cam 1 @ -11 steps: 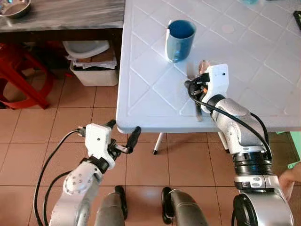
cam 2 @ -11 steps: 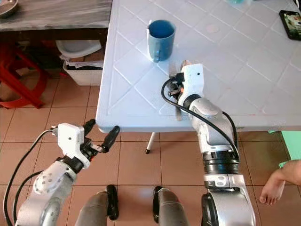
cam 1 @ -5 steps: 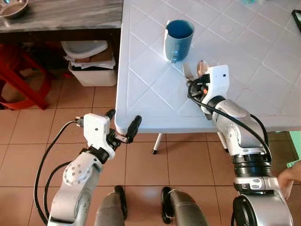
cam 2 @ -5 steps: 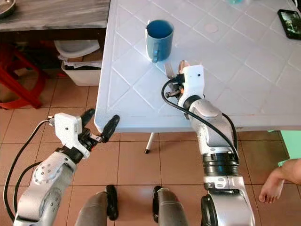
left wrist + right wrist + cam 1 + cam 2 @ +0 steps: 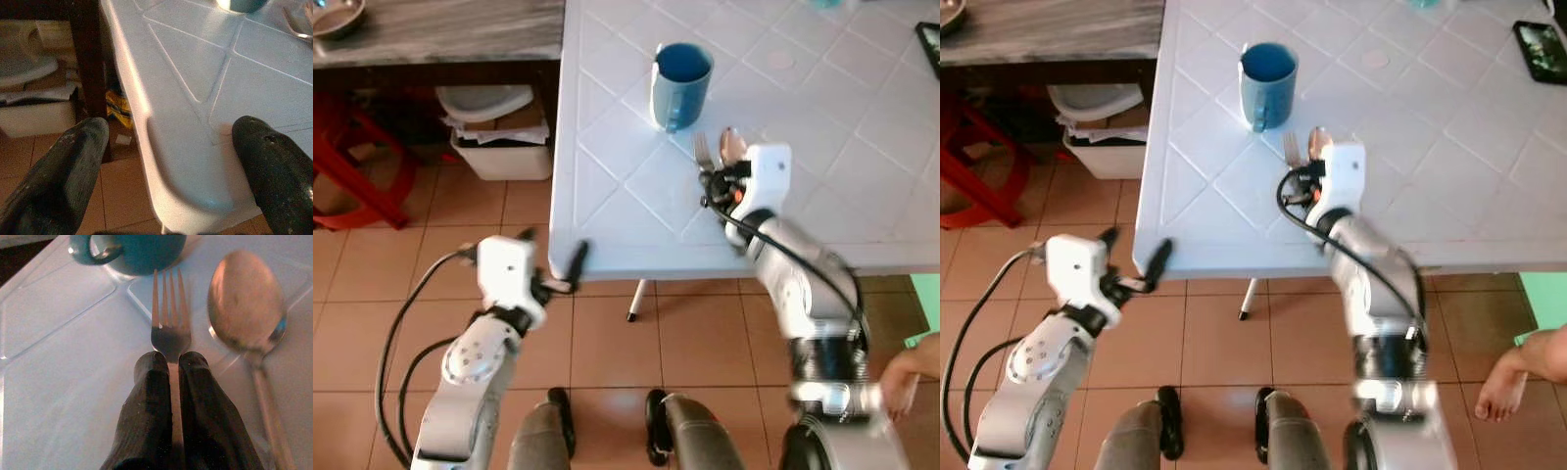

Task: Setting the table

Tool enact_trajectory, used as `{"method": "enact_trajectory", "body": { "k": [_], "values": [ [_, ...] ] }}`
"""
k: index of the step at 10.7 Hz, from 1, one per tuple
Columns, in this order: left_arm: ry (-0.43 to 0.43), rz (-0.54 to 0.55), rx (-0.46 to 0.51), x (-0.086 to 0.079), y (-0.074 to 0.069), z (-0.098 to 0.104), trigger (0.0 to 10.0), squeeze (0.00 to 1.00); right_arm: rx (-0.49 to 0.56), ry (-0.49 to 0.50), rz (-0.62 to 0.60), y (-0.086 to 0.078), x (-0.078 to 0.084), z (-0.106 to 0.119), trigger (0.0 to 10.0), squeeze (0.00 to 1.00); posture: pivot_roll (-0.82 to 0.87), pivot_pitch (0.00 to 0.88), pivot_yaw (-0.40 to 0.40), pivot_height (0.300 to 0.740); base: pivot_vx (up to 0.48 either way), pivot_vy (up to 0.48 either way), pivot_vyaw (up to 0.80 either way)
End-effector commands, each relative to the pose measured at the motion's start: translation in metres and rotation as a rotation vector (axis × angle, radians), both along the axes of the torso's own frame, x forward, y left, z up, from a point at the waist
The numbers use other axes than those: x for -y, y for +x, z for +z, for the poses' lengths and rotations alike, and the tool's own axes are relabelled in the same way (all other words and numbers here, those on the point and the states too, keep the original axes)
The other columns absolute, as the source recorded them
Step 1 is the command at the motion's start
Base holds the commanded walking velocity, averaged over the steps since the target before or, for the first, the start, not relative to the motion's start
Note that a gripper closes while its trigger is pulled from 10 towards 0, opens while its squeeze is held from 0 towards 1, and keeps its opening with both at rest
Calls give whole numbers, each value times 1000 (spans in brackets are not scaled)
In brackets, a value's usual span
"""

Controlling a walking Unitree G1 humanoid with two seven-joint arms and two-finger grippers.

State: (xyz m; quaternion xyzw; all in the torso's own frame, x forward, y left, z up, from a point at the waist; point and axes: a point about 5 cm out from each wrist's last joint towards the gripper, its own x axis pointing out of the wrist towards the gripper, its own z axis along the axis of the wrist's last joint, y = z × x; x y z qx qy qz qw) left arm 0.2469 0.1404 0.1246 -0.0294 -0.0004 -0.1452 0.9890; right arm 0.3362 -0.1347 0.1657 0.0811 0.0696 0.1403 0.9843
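Observation:
A blue mug [image 5: 680, 73] stands on the white table [image 5: 607, 166]. Just in front of it lie a fork [image 5: 703, 149] and a spoon [image 5: 731, 147], side by side. My right gripper [image 5: 171, 363] is shut on the fork [image 5: 170, 330], whose tines point at the mug [image 5: 132, 249], with the spoon [image 5: 246, 301] beside it. My left gripper [image 5: 551, 257] is open at the table's near left corner [image 5: 186, 166], with one finger [image 5: 58, 166] on each side of the corner.
A dark phone [image 5: 1540, 44] lies at the table's far right. Left of the table are a white bin of papers [image 5: 499, 137], a red stool [image 5: 352, 166] and a wooden counter with a metal bowl [image 5: 337, 15]. A person's foot [image 5: 1513, 377] is at the right.
My right gripper has barely moved, and the fork is still in about the same place, next to the spoon. My left gripper has risen closer to the table corner.

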Motion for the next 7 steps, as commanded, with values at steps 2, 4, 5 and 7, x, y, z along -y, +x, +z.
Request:
{"method": "enact_trajectory", "body": {
  "k": [2, 4, 5, 7],
  "values": [
    [45, 100, -42, -14, -1, -14, 10000, 0, -128, 87, -10, -17, -12, -28, 0, 0, -28, 244, -12, 740, 0, 199, 0],
    [62, 182, -29, -20, 7, -17, 10000, 0, -86, 134, -50, -30, -17, -22, 0, 0, -37, 228, -22, 740, 0, 480, 0],
    [58, 225, -32, -23, 8, -19, 10000, 0, -81, 148, -65, -35, -17, -25, 0, 0, -42, 214, -17, 740, 0, 480, 0],
    [43, 246, -17, -20, 12, -19, 10000, 0, -56, 119, -79, -42, -17, -26, 0, 0, -50, 203, -20, 740, 0, 480, 0]
  ]
}}
